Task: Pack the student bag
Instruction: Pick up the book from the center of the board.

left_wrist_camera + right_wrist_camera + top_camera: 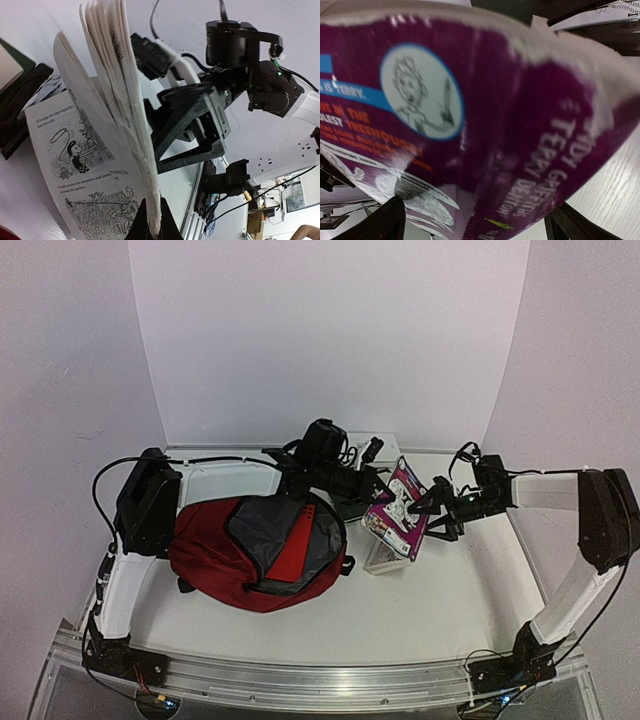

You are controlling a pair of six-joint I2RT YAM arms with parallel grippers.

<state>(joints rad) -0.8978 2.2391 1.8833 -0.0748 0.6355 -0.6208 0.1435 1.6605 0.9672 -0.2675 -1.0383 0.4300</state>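
Left gripper [372, 488] pinches the floppy paperback [398, 508] by its pages, while the right gripper [436, 506] sits spread around the cover. If it closes off-center, pages could crumple or slip. The student bag [215, 560] lies open just left.

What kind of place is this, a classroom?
More likely a robot test bench in a lab: two mechanical arms bolted to a white table, plain white screens around it, and a backpack and book as practice props.
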